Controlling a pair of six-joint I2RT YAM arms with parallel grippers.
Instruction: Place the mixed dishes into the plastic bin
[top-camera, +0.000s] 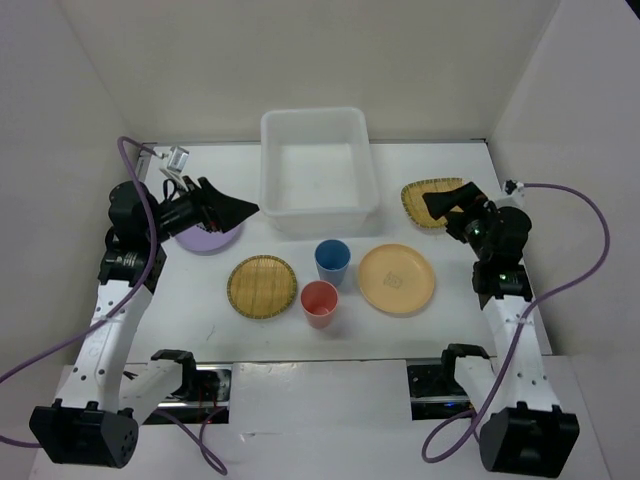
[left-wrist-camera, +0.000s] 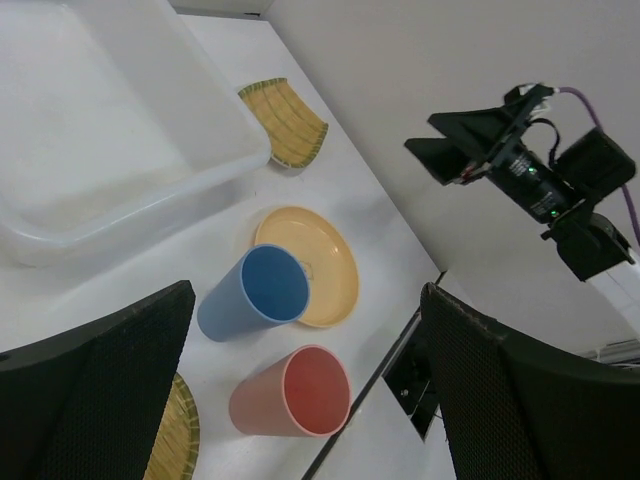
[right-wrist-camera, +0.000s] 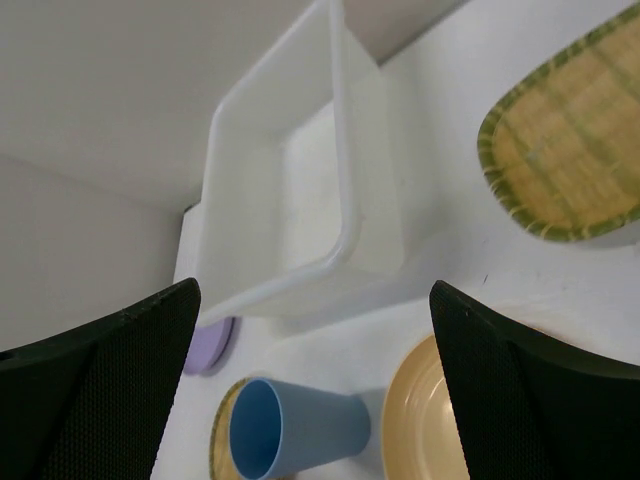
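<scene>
Status: translucent white rectangular plastic bin (top-camera: 318, 212) at 12 o'clock on the white table (top-camera: 190, 295), nothing in it. All six dishes lie outside it.

Layout, top view:
- lavender round plate (top-camera: 200, 240) at 9 o'clock
- round woven straw-coloured plate (top-camera: 262, 286) at 7 o'clock
- blue plastic cup (top-camera: 332, 262) and red plastic cup (top-camera: 319, 303) upright near centre, just beside each other
- pale orange round plate (top-camera: 396, 278) at 4 o'clock
- green-edged woven straw-coloured plate (top-camera: 413, 203) at 2 o'clock

Left gripper (top-camera: 232, 211): fingers spread wide, nothing between them. It hangs over the far edge of the lavender plate, pointing toward 3 o'clock. Contact with the plate: none.

Right gripper (top-camera: 440, 203): fingers likewise spread and bare, over the green-edged woven plate.

Judgement: no transfer done yet. Both arms look set for a first pick.

Risks:
- Plates lie flat, so a finger must get under a thin rim. A shallow bite could let a plate slip or tilt out mid-carry.
- The lavender plate sits near the bin's 7 o'clock corner. A low lift could catch the wall and shove the bin.
- Both arms heading for the bin together could collide.
- Cups stand close together, so a sweep past one could topple both.
</scene>
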